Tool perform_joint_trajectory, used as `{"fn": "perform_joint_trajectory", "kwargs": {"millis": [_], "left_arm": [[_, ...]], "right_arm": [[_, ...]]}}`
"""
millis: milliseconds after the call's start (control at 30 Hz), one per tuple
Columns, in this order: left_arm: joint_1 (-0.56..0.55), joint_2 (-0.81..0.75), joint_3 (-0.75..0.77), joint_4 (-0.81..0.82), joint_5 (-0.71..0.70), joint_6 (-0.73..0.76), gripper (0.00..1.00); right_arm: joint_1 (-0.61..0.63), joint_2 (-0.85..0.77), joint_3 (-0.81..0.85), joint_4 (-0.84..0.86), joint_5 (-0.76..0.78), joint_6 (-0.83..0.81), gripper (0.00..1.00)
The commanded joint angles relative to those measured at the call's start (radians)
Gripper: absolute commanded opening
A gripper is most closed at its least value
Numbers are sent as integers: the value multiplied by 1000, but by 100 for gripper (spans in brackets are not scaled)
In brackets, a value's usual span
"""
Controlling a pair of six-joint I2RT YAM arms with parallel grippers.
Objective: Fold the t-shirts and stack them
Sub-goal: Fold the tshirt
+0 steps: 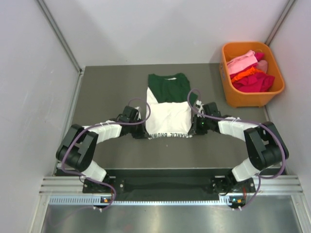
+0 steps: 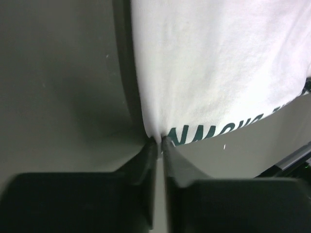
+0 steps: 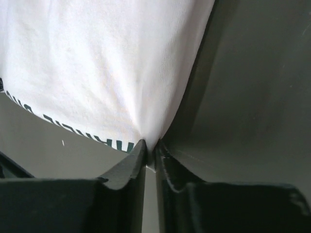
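The cream-white and dark green t-shirt (image 1: pixel 169 115) lay mid-way across the tabletop (image 1: pixel 107 92). The left claw (image 2: pixel 158 141) pinched its 7 o'clock corner and the right claw (image 3: pixel 149 144) its 5 o'clock corner. Such thin bites might have slipped, and uneven pulling could have skewed the fold.

We've got three views here. The top cam sits high above and behind the arm bases, looking down on the whole desk (image 1: pixel 107 87) from well back. The left wrist cam rides just behind the left fingers (image 2: pixel 138 167), the right one behind the right fingers (image 3: pixel 129 162), both really close in and low over the desk. All three share the cream-white and dark green t-shirt (image 1: pixel 169 116); the wrist pair catches its near hem from opposite corners.
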Motion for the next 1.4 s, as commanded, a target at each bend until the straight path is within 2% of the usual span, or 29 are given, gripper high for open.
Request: {"fn": "perform_joint_trajectory", "kwargs": {"millis": [0, 33, 67, 500, 800, 900, 1033, 1167, 1367], "left_arm": [[-12, 36, -10, -64, -36, 23, 3], [-13, 30, -8, -62, -36, 20, 0], [-12, 10, -16, -55, -32, 17, 0], [-27, -167, -75, -166, 5, 34, 0], [-90, -423, -125, -352, 79, 16, 0], [-112, -501, -123, -363, 151, -24, 0], [-110, -589, -63, -389, 163, -50, 0], [-96, -576, 29, -407, 147, -53, 0], [23, -420, 237, -458, 205, -3, 0]], "right_arm": [[17, -19, -8, -47, 26, -6, 10], [17, -30, -11, -50, 23, -5, 0], [19, -39, -13, -58, 11, -6, 0], [24, -309, -132, -157, -42, 4, 0], [50, -611, -236, -283, -83, 69, 0], [62, -703, -235, -341, -82, 101, 0], [62, -812, -162, -430, -36, 125, 0], [60, -803, -22, -501, 30, 109, 0], [27, -581, 210, -493, 61, 44, 0]]}}
